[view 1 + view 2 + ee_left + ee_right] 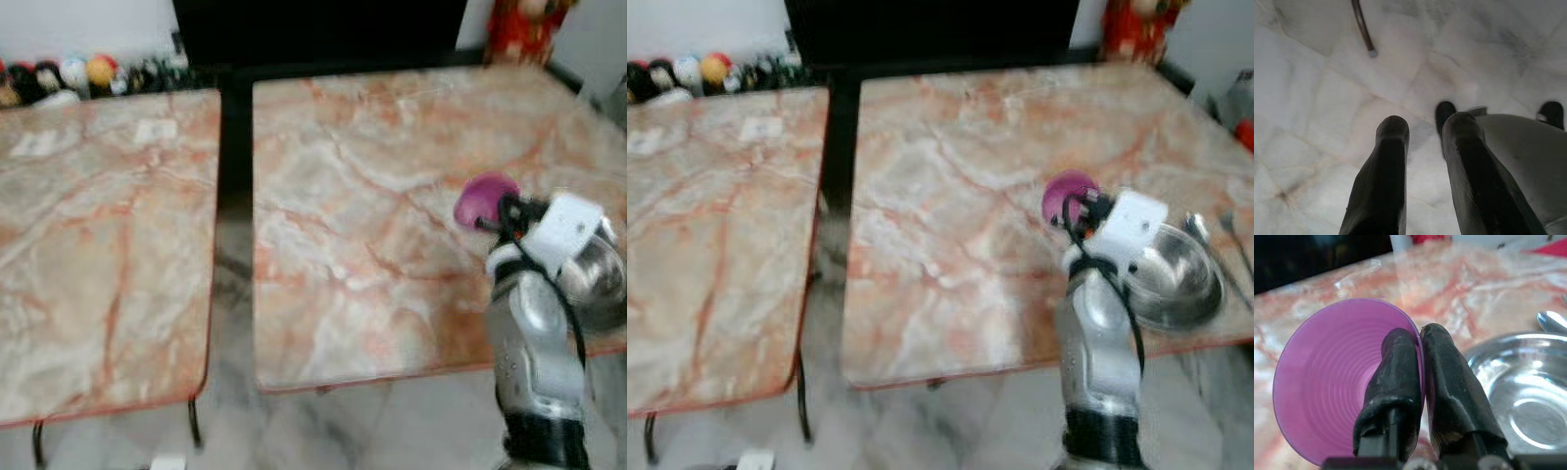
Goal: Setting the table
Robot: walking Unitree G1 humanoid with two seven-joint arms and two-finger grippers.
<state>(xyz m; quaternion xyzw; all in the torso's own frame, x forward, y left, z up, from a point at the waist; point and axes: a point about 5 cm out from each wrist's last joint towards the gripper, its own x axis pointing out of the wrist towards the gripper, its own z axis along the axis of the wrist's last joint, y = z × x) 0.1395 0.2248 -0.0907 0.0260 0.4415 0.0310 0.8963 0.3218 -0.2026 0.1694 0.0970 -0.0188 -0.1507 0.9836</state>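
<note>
Two marble-topped desks are standing side by side, the left desk point(98, 245) and the right desk point(392, 215), with a dark gap running between their inner edges and pale marble floor point(294, 431) showing below their near edges. Most of the right desk's top is lying bare from its left edge to the middle and back to the far edge. A dark cabinet point(313, 29) is sitting behind the far edges, small round figurines point(69, 73) are lining the wall past the left desk's far edge, and a red figure point(524, 29) is standing past the right desk's far right corner.

The right pincer point(1418, 357) is reaching over the right desk near its right edge, clenched on the rim of a purple cup point(1342, 377), one finger inside the cup and one outside against the wall. The cup is lying tipped, mouth toward the wrist camera, held above the desk top. Just beside it, toward the near right corner, a steel bowl point(1176, 279) is sitting on the desk, with a spoon point(1200, 230) lying near the right edge past it.

The left pincer point(1425, 147) is hanging over the floor, fingers slightly apart and gripping nothing, with a thin desk leg point(1364, 29) ahead of it.
</note>
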